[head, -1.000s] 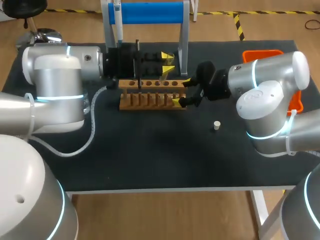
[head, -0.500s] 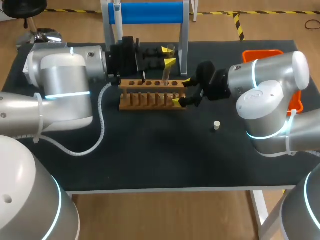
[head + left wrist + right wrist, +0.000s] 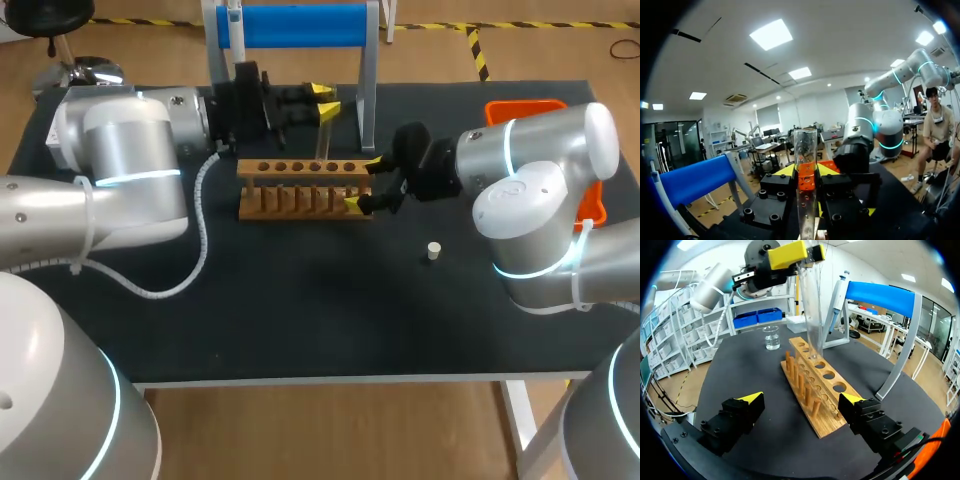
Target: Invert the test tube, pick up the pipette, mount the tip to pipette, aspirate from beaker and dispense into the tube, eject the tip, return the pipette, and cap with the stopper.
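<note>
Left wrist view: left gripper clamping tube from both sides, long axis standing upright. Head view, upper middle: tube's lower end hanging just above rack; right gripper gaping, fingers flanking rack's right end.

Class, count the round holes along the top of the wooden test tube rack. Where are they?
6, all in a single row along the top bar of the wooden rack. The test tube held by the left gripper hangs over that row and may partly hide one.
</note>
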Available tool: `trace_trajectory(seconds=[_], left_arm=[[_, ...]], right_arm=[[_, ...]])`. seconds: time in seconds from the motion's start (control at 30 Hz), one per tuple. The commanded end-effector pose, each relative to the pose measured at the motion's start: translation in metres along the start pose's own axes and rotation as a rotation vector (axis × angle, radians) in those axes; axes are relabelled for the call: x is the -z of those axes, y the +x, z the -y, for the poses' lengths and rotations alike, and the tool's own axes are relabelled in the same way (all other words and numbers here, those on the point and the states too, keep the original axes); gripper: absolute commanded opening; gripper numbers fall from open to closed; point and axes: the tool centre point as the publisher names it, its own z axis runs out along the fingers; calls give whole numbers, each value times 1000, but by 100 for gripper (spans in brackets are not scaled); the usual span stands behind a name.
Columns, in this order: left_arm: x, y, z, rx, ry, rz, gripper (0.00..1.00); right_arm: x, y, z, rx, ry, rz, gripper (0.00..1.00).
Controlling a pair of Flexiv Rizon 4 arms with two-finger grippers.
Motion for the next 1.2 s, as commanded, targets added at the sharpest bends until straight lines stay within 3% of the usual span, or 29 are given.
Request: trace_trajectory(seconds=[0.03, 1.2], left_arm=[[2, -9, -2, 8, 2, -13, 0], [3, -14, 1, -21, 16, -38, 0]], right_arm=[[1, 0, 1, 0, -1, -2, 100], [1, 0, 1, 0, -1, -2, 100]])
